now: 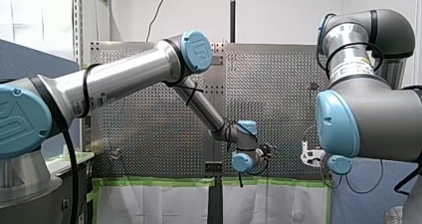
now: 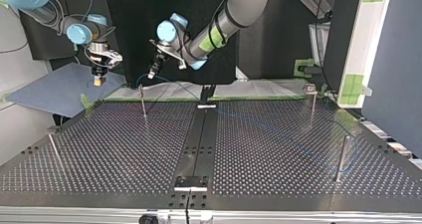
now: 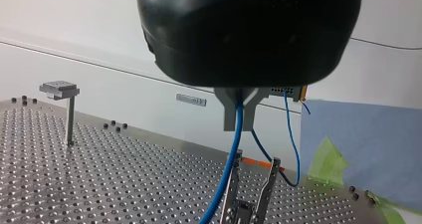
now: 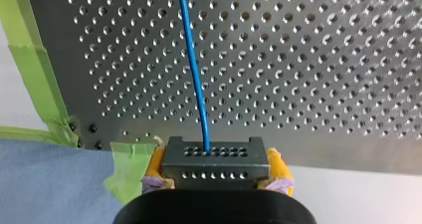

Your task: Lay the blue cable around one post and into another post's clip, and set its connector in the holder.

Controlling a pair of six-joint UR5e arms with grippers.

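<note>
In the right wrist view my right gripper (image 4: 214,176), with yellow pads, is shut on the grey connector (image 4: 213,163); the blue cable (image 4: 193,69) leaves it over the perforated table. At the top view's left the same right gripper (image 2: 99,79) hangs beyond the table's far edge. My left gripper (image 3: 239,122) is shut on the blue cable (image 3: 234,154), just above a post's two-pronged clip (image 3: 251,194). In the top view my left gripper (image 2: 153,72) hangs above and just behind a thin post (image 2: 143,102). The cable (image 2: 249,117) trails faintly across the table towards the view's right.
Further posts stand at the top view's right (image 2: 311,104) (image 2: 342,157) and left (image 2: 54,152). A flat-topped post (image 3: 67,112) stands off to one side of my left gripper. A black strip (image 2: 199,139) runs down the table's middle. Blue cloth (image 2: 54,89) and green tape (image 4: 35,69) lie past the edge.
</note>
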